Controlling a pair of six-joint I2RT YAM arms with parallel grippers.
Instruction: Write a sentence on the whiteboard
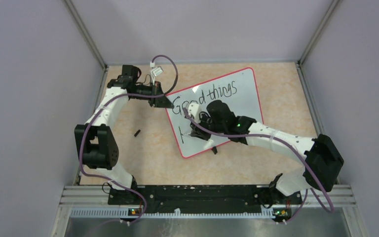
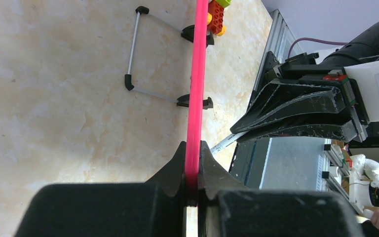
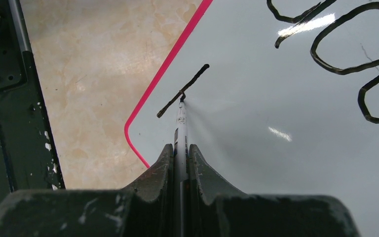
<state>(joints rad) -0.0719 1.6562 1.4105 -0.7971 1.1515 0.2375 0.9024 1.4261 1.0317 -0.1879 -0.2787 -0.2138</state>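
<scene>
The whiteboard [image 1: 242, 96], white with a thin red frame, lies tilted on the table. "Good things" [image 1: 205, 94] is written on it in black, and one short stroke [image 1: 181, 135] stands below it. My left gripper [image 1: 162, 101] is shut on the board's red frame at its far left corner; the edge [image 2: 196, 98] runs straight up between the fingers in the left wrist view. My right gripper [image 1: 201, 132] is shut on a white marker [image 3: 180, 133]. The marker tip touches the board at the short stroke [image 3: 182, 91].
A small black cap [image 1: 137, 133] lies on the table left of the board. The board's black feet [image 2: 193, 102] and wire stand [image 2: 133, 49] show in the left wrist view, with coloured bricks [image 2: 216, 14] at its far edge. Grey walls enclose the table.
</scene>
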